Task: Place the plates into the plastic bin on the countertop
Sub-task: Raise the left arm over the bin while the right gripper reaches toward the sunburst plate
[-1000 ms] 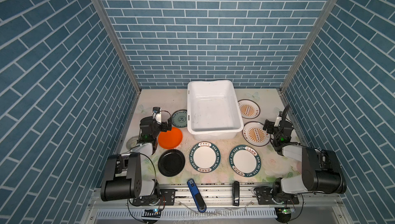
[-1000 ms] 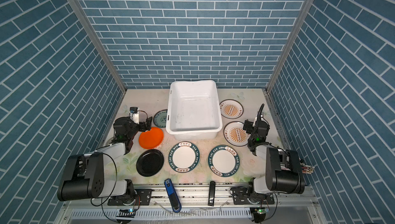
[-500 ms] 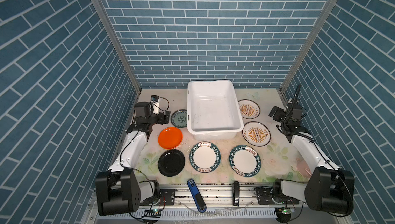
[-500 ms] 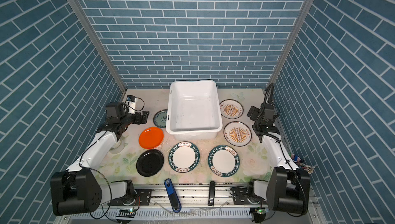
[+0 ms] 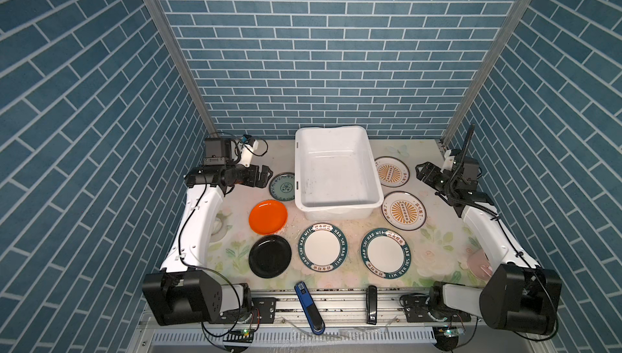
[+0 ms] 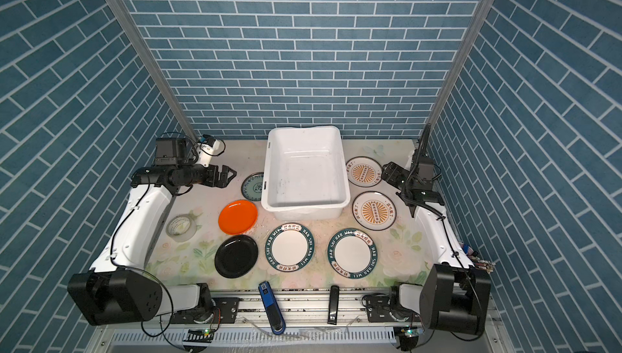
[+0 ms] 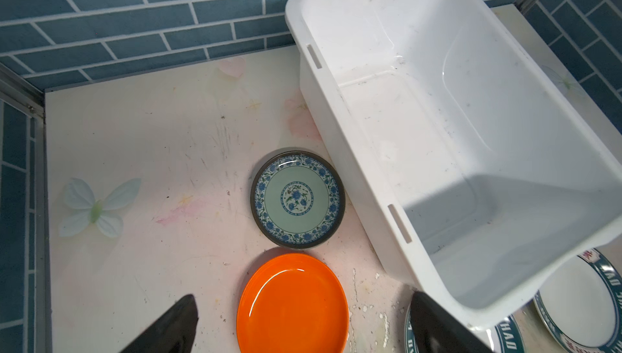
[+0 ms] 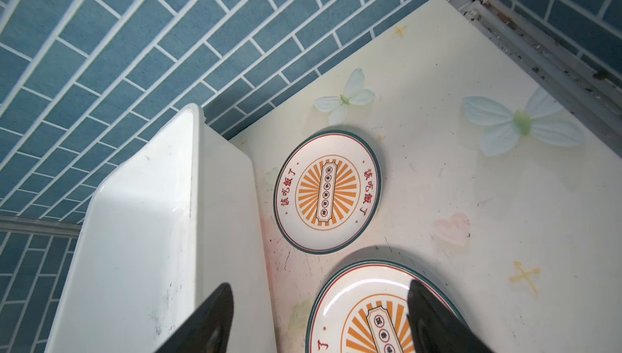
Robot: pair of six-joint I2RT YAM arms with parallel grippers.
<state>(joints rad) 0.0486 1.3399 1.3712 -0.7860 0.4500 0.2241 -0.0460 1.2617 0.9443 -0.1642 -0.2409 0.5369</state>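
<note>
The white plastic bin [image 5: 336,211] [image 6: 304,211] stands empty at the back middle of the countertop [image 5: 437,250]. Left of it lie the teal patterned plate [image 5: 282,187] [image 7: 298,198], the orange plate [image 5: 268,217] [image 7: 292,304] and the black plate [image 5: 270,256]. Two plates with lettered rims [image 5: 323,248] [image 5: 386,253] lie in front. Two sunburst plates [image 5: 391,171] [image 5: 404,211] [image 8: 327,192] lie on the right. My left gripper [image 5: 266,174] [image 7: 304,297] hovers open, left of the teal plate. My right gripper [image 5: 420,170] [image 8: 320,284] hovers open, right of the sunburst plates. Both hold nothing.
A whitish tape roll [image 6: 181,228] lies under the left arm. A blue tool [image 5: 308,307] and a black one [image 5: 371,304] rest on the front metal rail. A pink object [image 5: 479,263] sits at the front right. Blue brick walls close in three sides.
Both arms have lifted from a folded pose near the front and reached toward the back. The right jaws have narrowed a little. No plate has moved.
</note>
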